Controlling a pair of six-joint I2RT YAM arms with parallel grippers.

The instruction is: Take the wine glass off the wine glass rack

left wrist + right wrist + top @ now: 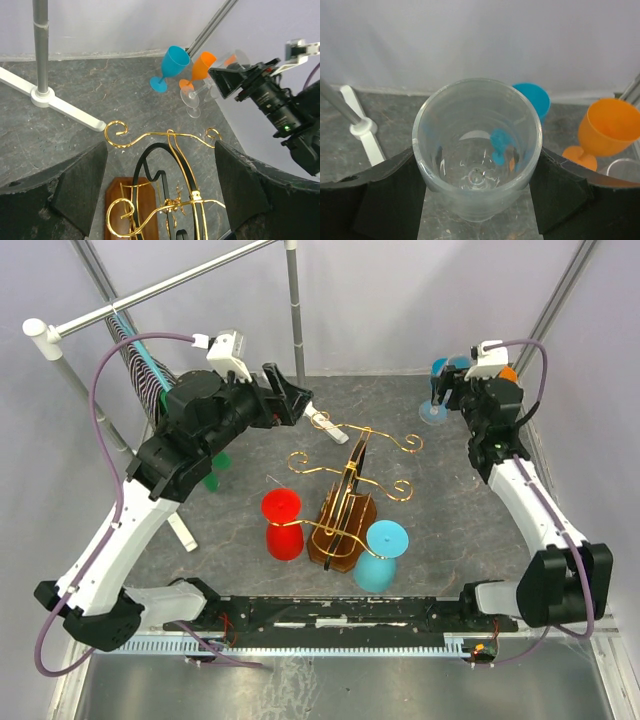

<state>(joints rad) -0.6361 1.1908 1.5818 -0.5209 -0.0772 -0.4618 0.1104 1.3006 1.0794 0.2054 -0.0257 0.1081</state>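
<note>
- The left arm reaches in from the near left with its elbow raised. Its claw [303, 400] stands wide open and holds nothing.
- Just below that claw, between its fingers [80, 185], is the top of the rack [125, 202], with gold scrolls over a wooden base.
- Only the overhead view shows a red glass [282, 525] and a turquoise glass [382, 555] hanging foot-up on the rack, nearer than the left claw.
- The right arm stretches to the far right corner. Its claw [476, 155] grips the bowl of a clear wine glass [477, 115], with both pads against it.
- Only its wrist view looks down into that bowl.
- Beyond the right claw stand a blue glass [532, 97] and an orange glass [612, 127].
</note>
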